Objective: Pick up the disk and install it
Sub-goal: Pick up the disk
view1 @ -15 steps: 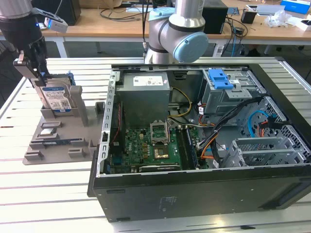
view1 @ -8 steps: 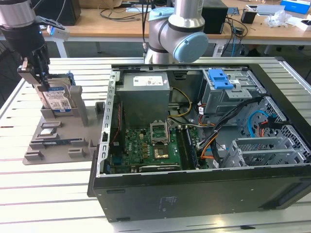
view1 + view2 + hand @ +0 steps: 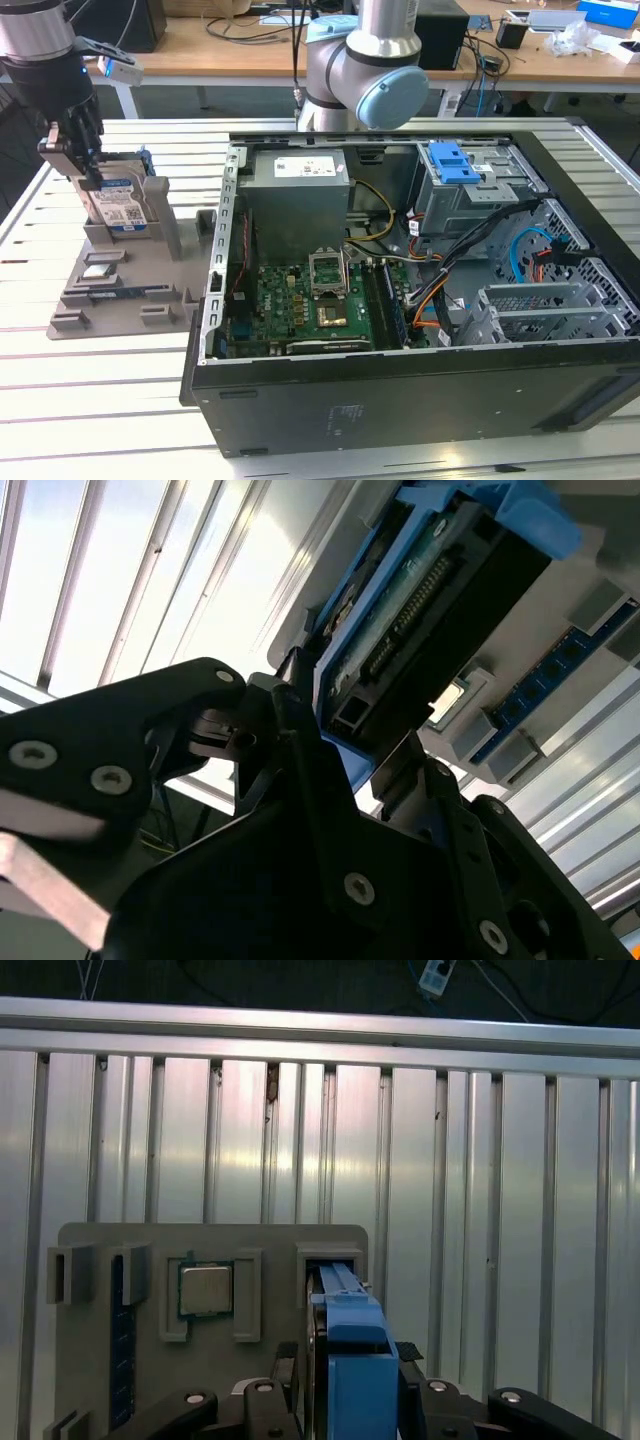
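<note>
The disk [image 3: 118,207] stands on edge in a slot of the grey holder [image 3: 120,290] at the exterior view's left. It is silver with a white-and-blue label and a blue carrier. My gripper [image 3: 90,172] comes down on its upper edge and is part open around the disk. In the first wrist view the disk's blue carrier edge [image 3: 350,1335] sits between the black fingers of the gripper [image 3: 350,1385]. The second wrist view has the disk's connector side [image 3: 430,610] between the part-open fingers.
An open computer case [image 3: 400,400] lies at the exterior view's right, with a grey power supply box [image 3: 297,200], a motherboard [image 3: 310,310], cables and a drive cage [image 3: 480,200] topped by a blue latch [image 3: 452,160]. The holder also carries a processor chip [image 3: 205,1290]. The slatted metal table [image 3: 100,400] surrounds both.
</note>
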`<state>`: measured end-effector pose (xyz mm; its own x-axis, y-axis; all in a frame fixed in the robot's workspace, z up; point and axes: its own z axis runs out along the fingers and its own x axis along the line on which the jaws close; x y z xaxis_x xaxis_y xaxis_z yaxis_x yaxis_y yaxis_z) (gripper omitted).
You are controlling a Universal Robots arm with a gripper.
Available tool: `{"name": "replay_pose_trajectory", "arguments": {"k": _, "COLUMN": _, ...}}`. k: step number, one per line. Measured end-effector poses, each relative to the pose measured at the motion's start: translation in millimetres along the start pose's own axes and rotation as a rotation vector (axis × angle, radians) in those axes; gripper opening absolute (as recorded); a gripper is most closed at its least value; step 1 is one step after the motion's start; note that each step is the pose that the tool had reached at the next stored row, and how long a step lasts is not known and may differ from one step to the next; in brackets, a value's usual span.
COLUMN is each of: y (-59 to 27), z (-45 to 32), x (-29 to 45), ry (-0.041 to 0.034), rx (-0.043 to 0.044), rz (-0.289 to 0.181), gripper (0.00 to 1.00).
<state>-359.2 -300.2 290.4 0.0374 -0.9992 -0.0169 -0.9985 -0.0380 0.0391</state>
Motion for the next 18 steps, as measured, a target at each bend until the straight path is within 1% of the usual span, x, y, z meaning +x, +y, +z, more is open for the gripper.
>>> {"name": "replay_pose_trajectory", "arguments": {"k": 1, "y": 0.0, "z": 0.0, "x": 0.0, "ry": 0.0001, "rx": 0.0000, "rz": 0.000, "gripper": 0.40}}
{"name": "replay_pose_trajectory", "arguments": {"k": 3, "y": 0.0, "z": 0.0, "x": 0.0, "ry": 0.0000, "rx": 0.0000, "rz": 0.000, "gripper": 0.40}}
{"name": "replay_pose_trajectory", "arguments": {"k": 4, "y": 0.0, "z": 0.0, "x": 0.0, "ry": 0.0000, "rx": 0.0000, "rz": 0.000, "gripper": 0.37}}
{"name": "replay_pose_trajectory", "arguments": {"k": 18, "y": -0.1, "z": -0.2, "x": 0.0, "ry": 0.0000, "rx": 0.0001, "rz": 0.000, "gripper": 0.37}}
